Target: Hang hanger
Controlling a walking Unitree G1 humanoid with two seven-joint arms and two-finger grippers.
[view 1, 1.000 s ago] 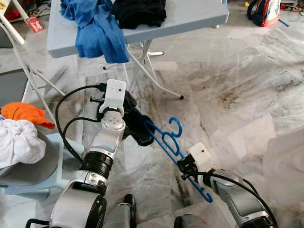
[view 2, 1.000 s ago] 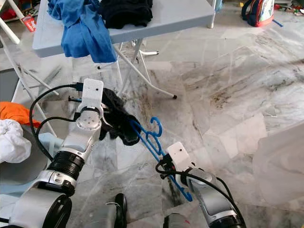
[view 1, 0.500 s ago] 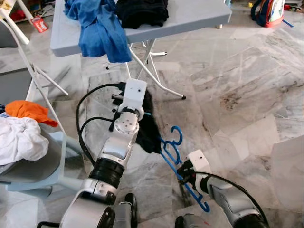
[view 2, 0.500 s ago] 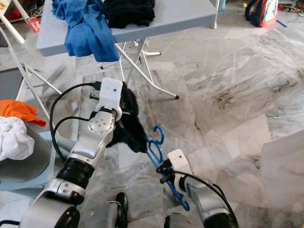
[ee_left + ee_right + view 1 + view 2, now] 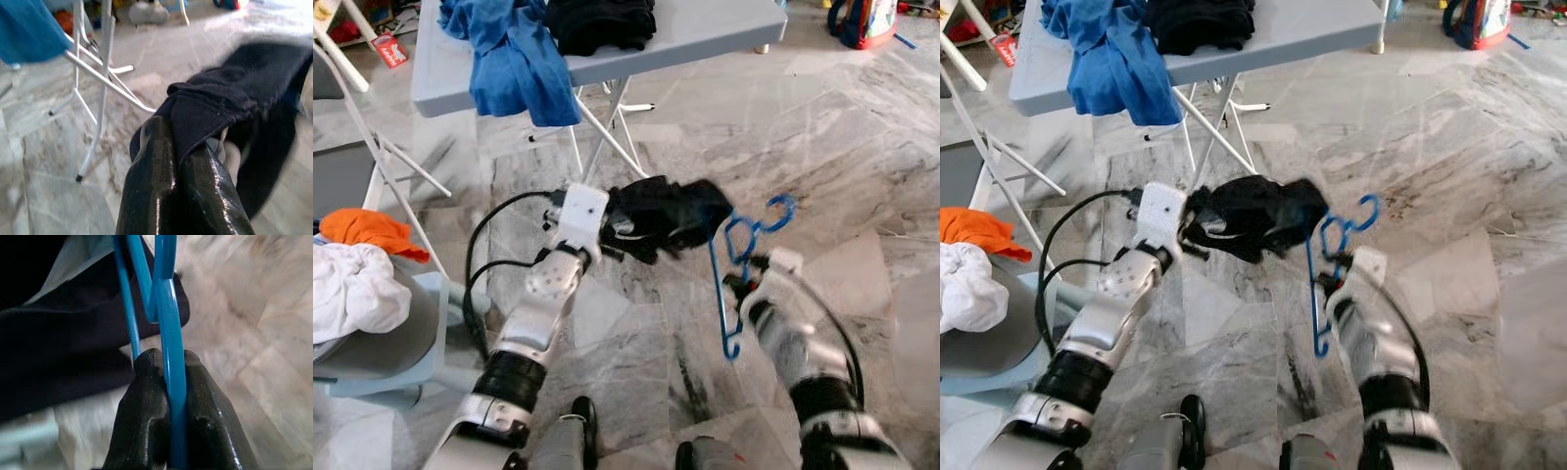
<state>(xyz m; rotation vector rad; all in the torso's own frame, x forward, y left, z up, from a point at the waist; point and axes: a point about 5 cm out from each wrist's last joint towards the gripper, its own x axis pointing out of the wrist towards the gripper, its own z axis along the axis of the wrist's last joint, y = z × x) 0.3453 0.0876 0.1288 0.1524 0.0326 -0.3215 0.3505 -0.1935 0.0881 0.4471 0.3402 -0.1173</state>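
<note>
— What do we see changed with the blue hanger (image 5: 736, 262)?

— A second ago it lay slanted low over the marble floor (image 5: 862, 176); now it hangs nearly upright, hook uppermost, raised in front of us. Our right hand (image 5: 164, 382) is clamped on one of its shoulder arms, both fingers (image 5: 142, 396) pressed against the blue plastic.

— And the black garment (image 5: 661, 217)?

— It has come up too. Before, it drooped beside the left arm; now it stretches level toward the hanger, its far end touching the hanger's upper part. Our left hand (image 5: 178, 161) is closed on the cloth's near end, fabric pinched between the fingers.

— Beyond that?

— The grey tabletop (image 5: 715, 29) behind carries a blue cloth (image 5: 514, 54) draped over its edge and a dark heap (image 5: 597, 22). White and orange laundry (image 5: 357, 264) sits left.
</note>
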